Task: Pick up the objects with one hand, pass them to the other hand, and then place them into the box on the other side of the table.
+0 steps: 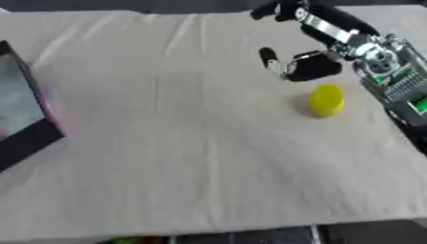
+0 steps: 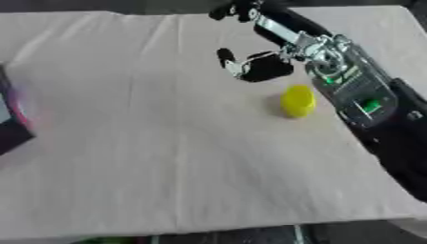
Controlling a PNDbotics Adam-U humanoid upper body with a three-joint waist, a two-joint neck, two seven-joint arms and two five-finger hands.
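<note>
Fingers (image 1: 269, 58) of the right hand (image 1: 313, 66) look a bit curled and hold nothing, just past the yellow thing (image 1: 326, 100), which stands on the desk (image 1: 183, 143) a little nearer the robot, while the dark box (image 1: 21, 114) waits far off at the left edge.

No text, label, brand, number or sign can be read anywhere in either view; every surface is too blurred to show lettering.
</note>
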